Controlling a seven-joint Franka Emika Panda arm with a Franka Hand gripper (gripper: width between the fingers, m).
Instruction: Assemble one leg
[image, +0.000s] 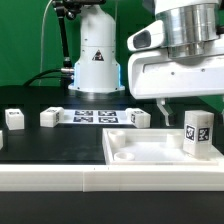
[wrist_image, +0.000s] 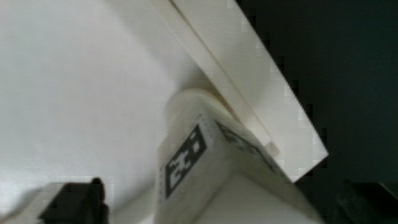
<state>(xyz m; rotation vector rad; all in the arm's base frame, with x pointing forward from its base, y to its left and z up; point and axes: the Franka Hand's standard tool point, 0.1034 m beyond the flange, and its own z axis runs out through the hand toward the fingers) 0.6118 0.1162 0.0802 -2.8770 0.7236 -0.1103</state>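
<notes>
A white leg (image: 197, 133) with a black-and-white tag stands upright on the large flat white panel (image: 140, 152), near its corner at the exterior view's right. My gripper (image: 190, 110) hangs over the leg, with one finger (image: 163, 110) down beside it. In the wrist view the leg (wrist_image: 222, 165) sits between the two dark fingertips (wrist_image: 75, 200). There is a gap between the leg and that fingertip, so the jaws are open around it. The panel (wrist_image: 89, 80) fills most of the wrist view.
Three more white legs (image: 14, 119), (image: 50, 117), (image: 140, 118) lie on the black table behind the panel. The marker board (image: 95, 116) lies between them. The arm's white base (image: 97, 50) stands at the back.
</notes>
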